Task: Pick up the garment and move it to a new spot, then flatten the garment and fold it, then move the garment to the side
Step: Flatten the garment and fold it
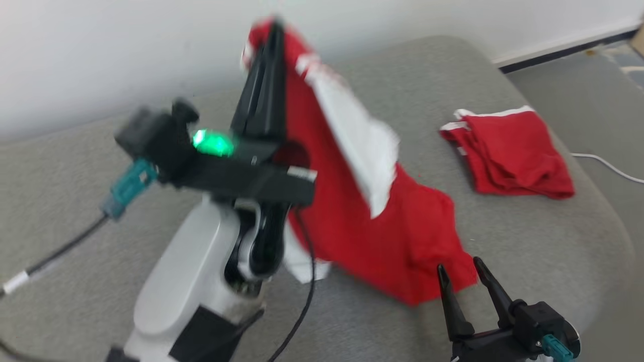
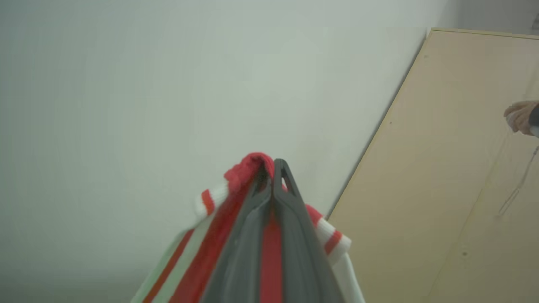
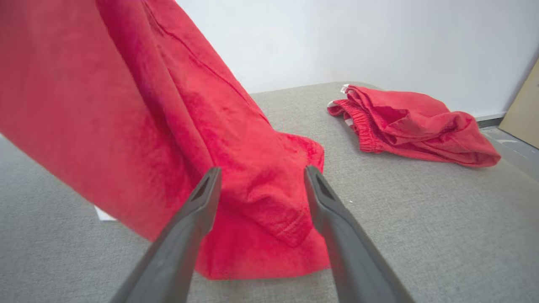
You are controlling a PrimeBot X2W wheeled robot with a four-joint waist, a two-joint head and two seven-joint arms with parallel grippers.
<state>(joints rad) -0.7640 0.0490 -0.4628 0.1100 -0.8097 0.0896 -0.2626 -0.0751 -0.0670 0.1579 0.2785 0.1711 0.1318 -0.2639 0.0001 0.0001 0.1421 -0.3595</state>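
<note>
A red garment [image 1: 382, 236] with white panels and striped trim hangs from my left gripper [image 1: 274, 30], which is raised high and shut on its top edge. In the left wrist view the pinched red cloth [image 2: 248, 168] bunches over the closed fingertips of that gripper [image 2: 273, 164]. The garment's lower end trails onto the grey padded surface [image 1: 528, 241]. My right gripper [image 1: 460, 269] stands open at the lower right, right next to the hanging lower corner; in the right wrist view the red cloth [image 3: 252, 185] lies just beyond its spread fingers [image 3: 261, 172], not pinched.
A second red garment [image 1: 508, 151], folded, lies on the surface's far right [image 3: 412, 126]. A white cable [image 1: 609, 168] runs past the right edge. A pale wall stands behind, a beige board [image 2: 454, 168] leans beside it, and a person's hand [image 2: 520, 118] shows at the edge.
</note>
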